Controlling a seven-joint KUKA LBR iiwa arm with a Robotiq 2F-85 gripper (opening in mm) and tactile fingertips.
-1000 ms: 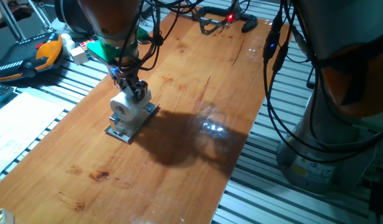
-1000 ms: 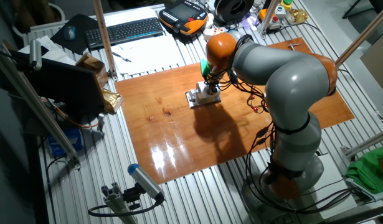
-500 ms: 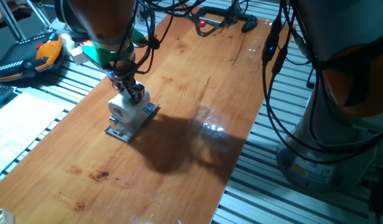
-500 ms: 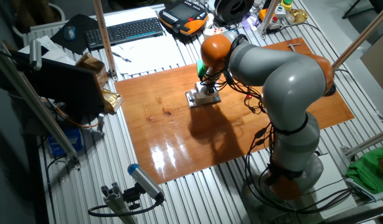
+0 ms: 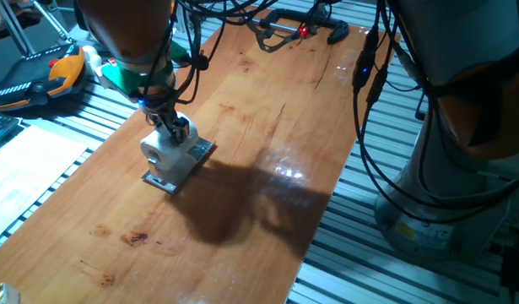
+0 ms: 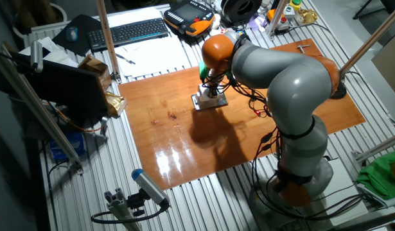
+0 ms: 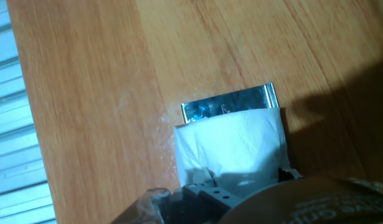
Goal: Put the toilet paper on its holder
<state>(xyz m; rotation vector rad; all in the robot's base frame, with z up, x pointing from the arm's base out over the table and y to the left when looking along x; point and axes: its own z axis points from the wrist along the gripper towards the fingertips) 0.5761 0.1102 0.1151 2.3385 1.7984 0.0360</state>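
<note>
The toilet paper point(image 5: 160, 150) is a small white roll lying over the near end of the holder point(image 5: 190, 158), a shiny silver plate on the wooden table. My gripper point(image 5: 176, 128) comes down from above and is shut on the roll's top edge. In the other fixed view the roll point(image 6: 213, 97) and the holder point(image 6: 201, 102) sit under my orange wrist. In the hand view the roll point(image 7: 231, 146) fills the lower middle, right against my fingers, and the far end of the plate point(image 7: 228, 102) shows beyond it. The holder's bar is hidden by the roll.
A black-handled metal clamp point(image 5: 297, 29) lies at the far end of the table. An orange and black pendant point(image 5: 40, 76) sits off the left edge on the slatted bench. A keyboard point(image 6: 126, 31) lies behind the table. Cables point(image 5: 369, 93) hang beside my arm.
My gripper and wrist have shifted a little to the left and toward the camera, and the roll has moved with them along the holder plate. The plate has stayed in place.
</note>
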